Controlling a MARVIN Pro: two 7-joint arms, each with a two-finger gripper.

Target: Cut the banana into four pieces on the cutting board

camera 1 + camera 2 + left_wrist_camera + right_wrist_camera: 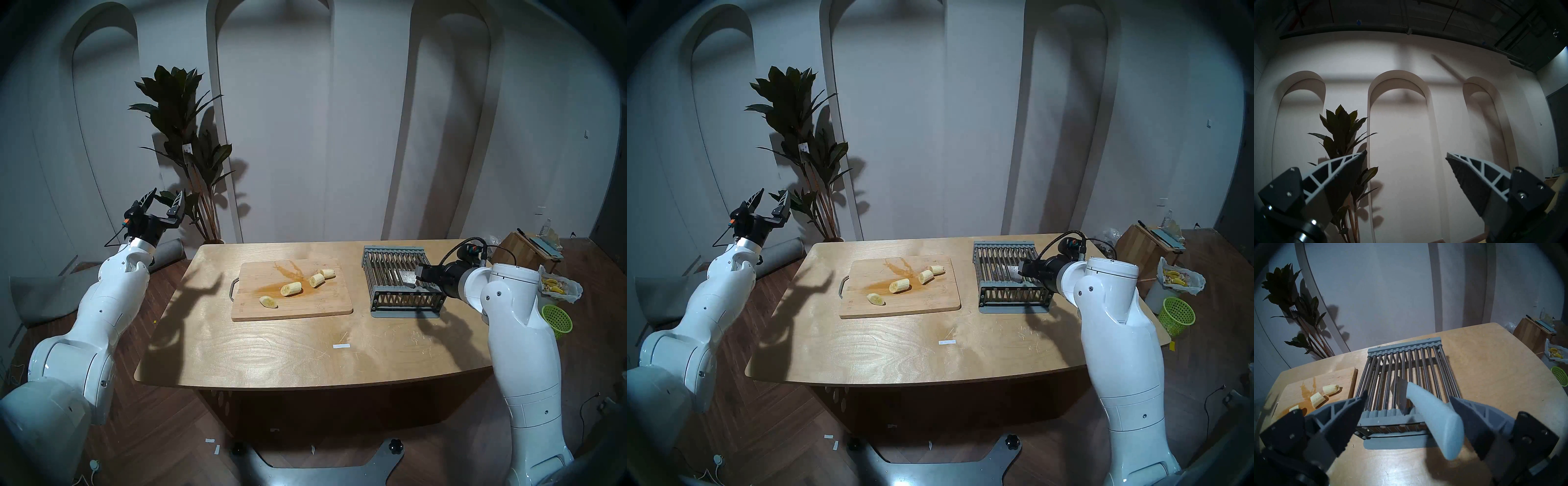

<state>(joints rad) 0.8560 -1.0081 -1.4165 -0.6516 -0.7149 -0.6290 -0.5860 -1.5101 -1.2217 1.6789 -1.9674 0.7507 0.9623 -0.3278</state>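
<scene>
Head views: banana (291, 288) in four chunks, strung diagonally on cutting board (291, 298), mid-table (271, 356), over an orange-brown stain. Small white tag on plant (187, 149), writing too small to read. Left arm off table's left edge, wrist tilted up; left gripper (164, 199) spread wide, empty. Right arm bent, reaching fwd & down over grey slatted rack (403, 285).

Left wrist view: fingers (1345, 171) well apart, aimed at arched wall, nothing between.

Right wrist view: right gripper (1407, 396) splayed wide over rack's near end. Knife (1425, 411) w/ pale blue handle between fingers, blade on bars; handle close by right finger, contact unclear. Three chunks & board corner at left.
</scene>
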